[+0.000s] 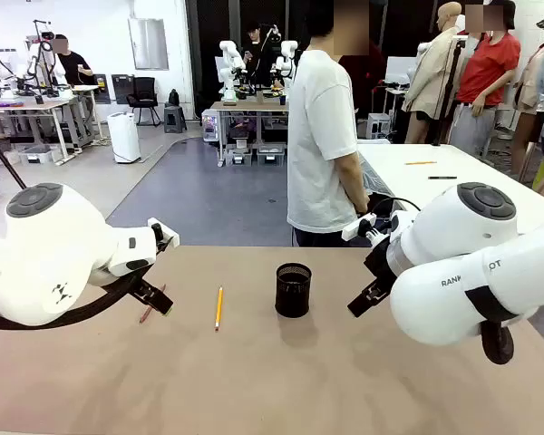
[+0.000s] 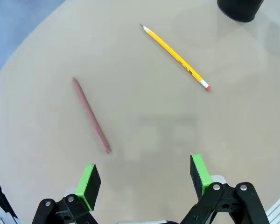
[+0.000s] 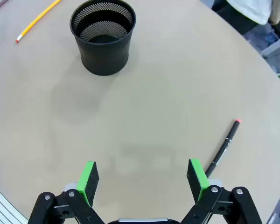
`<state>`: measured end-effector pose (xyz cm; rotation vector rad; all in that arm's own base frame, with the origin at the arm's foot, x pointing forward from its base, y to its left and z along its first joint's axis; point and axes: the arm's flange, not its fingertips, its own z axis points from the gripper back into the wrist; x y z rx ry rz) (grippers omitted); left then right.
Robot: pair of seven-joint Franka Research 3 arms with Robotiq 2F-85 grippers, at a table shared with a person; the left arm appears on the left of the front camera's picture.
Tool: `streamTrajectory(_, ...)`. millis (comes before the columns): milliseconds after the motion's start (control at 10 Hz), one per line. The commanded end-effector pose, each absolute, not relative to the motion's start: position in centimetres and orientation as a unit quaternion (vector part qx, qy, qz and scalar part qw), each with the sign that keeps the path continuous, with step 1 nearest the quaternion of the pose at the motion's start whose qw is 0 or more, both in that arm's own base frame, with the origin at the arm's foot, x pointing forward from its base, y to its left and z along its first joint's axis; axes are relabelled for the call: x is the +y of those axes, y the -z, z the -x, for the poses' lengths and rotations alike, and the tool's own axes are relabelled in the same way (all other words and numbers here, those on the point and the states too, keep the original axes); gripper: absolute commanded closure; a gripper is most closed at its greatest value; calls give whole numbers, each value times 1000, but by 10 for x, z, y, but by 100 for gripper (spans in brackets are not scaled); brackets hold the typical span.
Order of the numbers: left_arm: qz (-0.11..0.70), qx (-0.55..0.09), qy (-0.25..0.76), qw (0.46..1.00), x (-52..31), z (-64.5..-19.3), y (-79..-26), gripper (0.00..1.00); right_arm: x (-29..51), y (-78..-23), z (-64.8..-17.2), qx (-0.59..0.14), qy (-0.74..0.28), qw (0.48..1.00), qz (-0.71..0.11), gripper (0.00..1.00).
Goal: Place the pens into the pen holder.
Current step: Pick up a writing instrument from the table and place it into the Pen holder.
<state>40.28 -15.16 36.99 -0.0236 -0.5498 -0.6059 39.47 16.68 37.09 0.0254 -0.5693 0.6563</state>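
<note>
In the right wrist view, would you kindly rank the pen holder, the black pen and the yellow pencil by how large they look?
1. Pen holder, clearly largest.
2-3. Black pen and yellow pencil: alike in visible length; the pencil is farther off and cut by the frame, so no ranking.

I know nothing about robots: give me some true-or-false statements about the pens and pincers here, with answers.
1. The pen holder is empty. True.
2. The yellow pencil stands in the holder. False: it lies on the table.
3. The left pincer is open, holding nothing. True.
4. The right pincer grips the black pen. False: it is open; the pen lies on the table.
5. The reddish-brown pencil crosses the yellow one. False: they lie apart.
</note>
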Motion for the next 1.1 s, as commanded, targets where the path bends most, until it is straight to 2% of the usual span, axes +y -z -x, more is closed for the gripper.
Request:
streamTrajectory(0, 12, -268, 295, 917, -152, -403, -370, 0, 167, -371, -395, -276, -318, 907, -12, 0)
streamTrajectory(1000, 12, -268, 295, 917, -152, -403, -370, 0, 167, -371, -395, -276, -318, 907, -12, 0)
